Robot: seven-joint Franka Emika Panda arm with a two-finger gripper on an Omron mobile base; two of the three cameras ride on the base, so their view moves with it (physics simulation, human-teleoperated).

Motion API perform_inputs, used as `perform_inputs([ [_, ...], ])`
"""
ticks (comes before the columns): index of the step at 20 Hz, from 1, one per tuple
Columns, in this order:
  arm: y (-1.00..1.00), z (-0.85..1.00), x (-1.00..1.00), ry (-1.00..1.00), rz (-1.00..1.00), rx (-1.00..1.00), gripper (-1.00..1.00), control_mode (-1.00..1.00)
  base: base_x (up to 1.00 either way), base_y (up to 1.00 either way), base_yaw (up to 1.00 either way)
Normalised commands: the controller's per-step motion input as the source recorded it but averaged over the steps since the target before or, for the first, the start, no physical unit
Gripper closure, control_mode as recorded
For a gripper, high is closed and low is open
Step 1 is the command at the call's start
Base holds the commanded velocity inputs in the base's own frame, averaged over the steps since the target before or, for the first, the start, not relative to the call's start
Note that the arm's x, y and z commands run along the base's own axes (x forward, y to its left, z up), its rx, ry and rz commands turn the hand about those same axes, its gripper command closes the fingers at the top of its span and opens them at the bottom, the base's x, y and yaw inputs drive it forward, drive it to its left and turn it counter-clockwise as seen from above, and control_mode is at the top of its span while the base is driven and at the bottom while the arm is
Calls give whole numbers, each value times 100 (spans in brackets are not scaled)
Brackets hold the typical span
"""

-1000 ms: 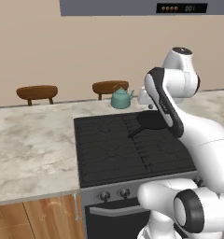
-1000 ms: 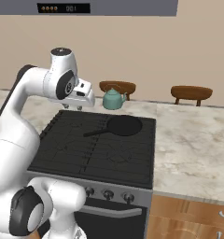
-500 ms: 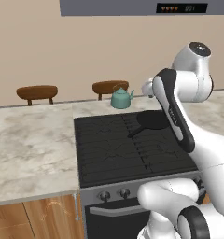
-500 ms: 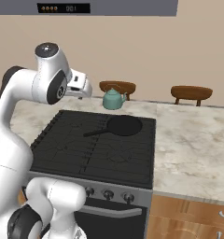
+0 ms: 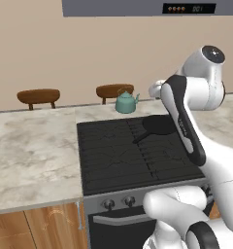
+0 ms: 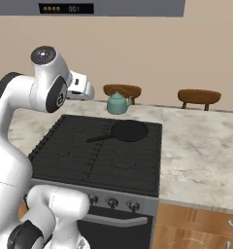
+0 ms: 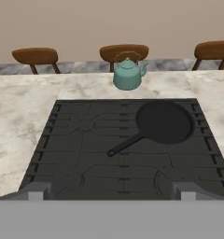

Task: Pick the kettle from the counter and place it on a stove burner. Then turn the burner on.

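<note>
A teal kettle [image 7: 128, 73] sits on the marbled counter [image 7: 20, 112] just behind the black stove [image 7: 86, 154], untouched, as the robot's gripper [image 7: 111, 190] hangs high over the range's front edge, well apart from it. The fingertips [image 7: 39, 190] stand spread wide at the bottom of the hand view, gripping nothing. The task appears to be at the reach-for-the-kettle step. A frying pan [image 7: 163, 122] occupies the right rear burner, so the next move likely calls for reaching forward over the grates and descending onto the kettle's handle.
</note>
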Motion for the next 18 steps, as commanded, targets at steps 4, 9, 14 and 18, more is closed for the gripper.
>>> perform_inputs([
  [4, 0, 0, 0, 0, 0, 0, -100, -100, 0, 0, 0],
  [9, 0, 0, -18, -7, 0, 0, -100, -100, 0, 0, 0],
  [14, 7, 0, -45, -17, 0, 0, -100, -100, 0, 0, 0],
  [18, 13, 0, -12, -14, 0, 0, -100, -100, 0, 0, 0],
])
